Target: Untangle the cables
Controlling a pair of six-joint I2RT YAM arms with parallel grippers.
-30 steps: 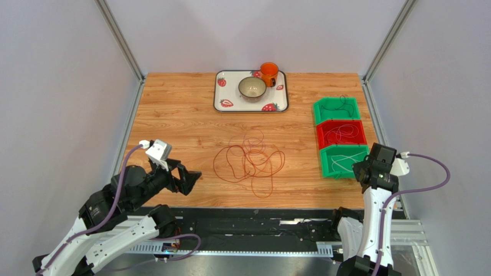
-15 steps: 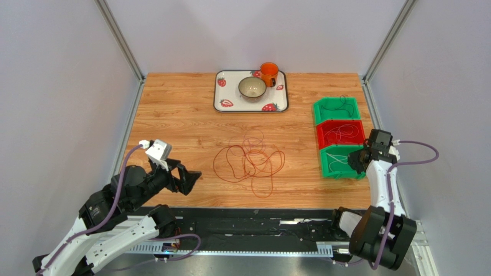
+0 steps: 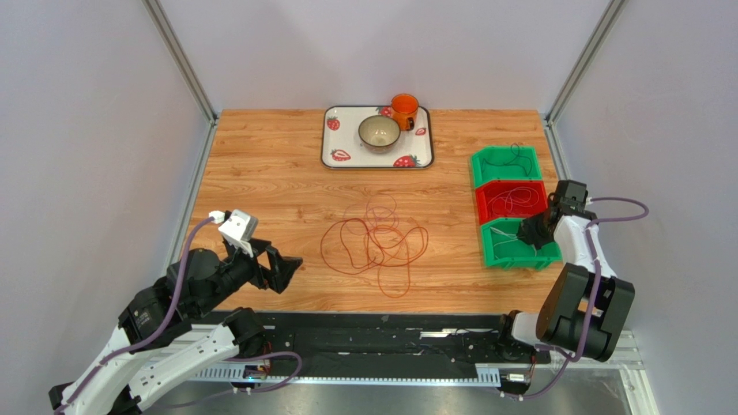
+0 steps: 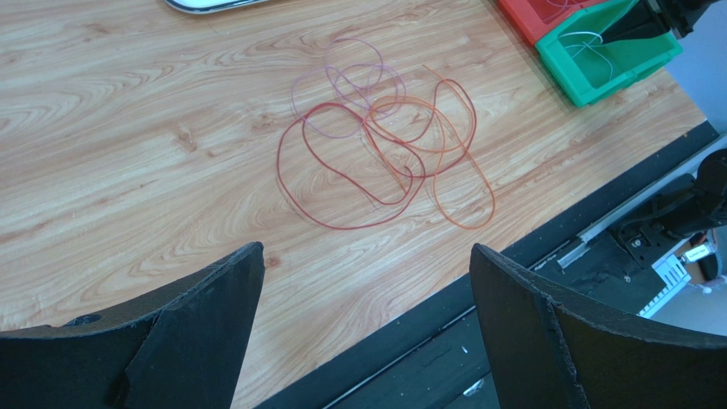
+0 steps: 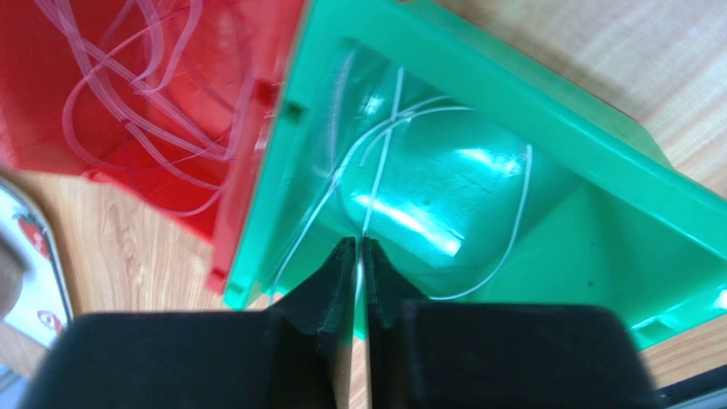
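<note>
**Left pincer open before the tangle, right pincer nipping a white cable over a bin**

At the left, my left pincer [image 3: 288, 266] hangs high over the wooden table [image 3: 260, 164]. Its two dark fingers are spread wide with nothing between them. Its wrist view looks out through that gap at the tangle of cables [image 4: 388, 149]. These are thin loops of red, orange and a pale pinkish tone, overlapping on the wood in the middle of the table, close to the front edge. From this pincer the tangle lies ahead and a little to the right, near but not touching. Seen from above, the heap runs longer left to right than front to back, and one orange loop trails toward the near edge. Beyond it, at the far edge, sits a strawberry-print tray [image 3: 416, 147] holding a bowl [image 3: 379, 131] and an orange cup [image 3: 404, 109].

At the right, three bins stand edge to edge in a row. They are a far green bin [image 3: 489, 169], a red bin [image 3: 541, 207] and a near green bin [image 3: 498, 255], each with thin cable inside. My right pincer [image 5: 358, 249] is above the near green bin, fingers closed to a slit. A white cable [image 5: 386, 136] runs up from the bin floor into that slit, so I judge it pinched.

For the tangle, my left arm is the nearer one. My right pincer is well apart from it, with the heap off to its left.
</note>
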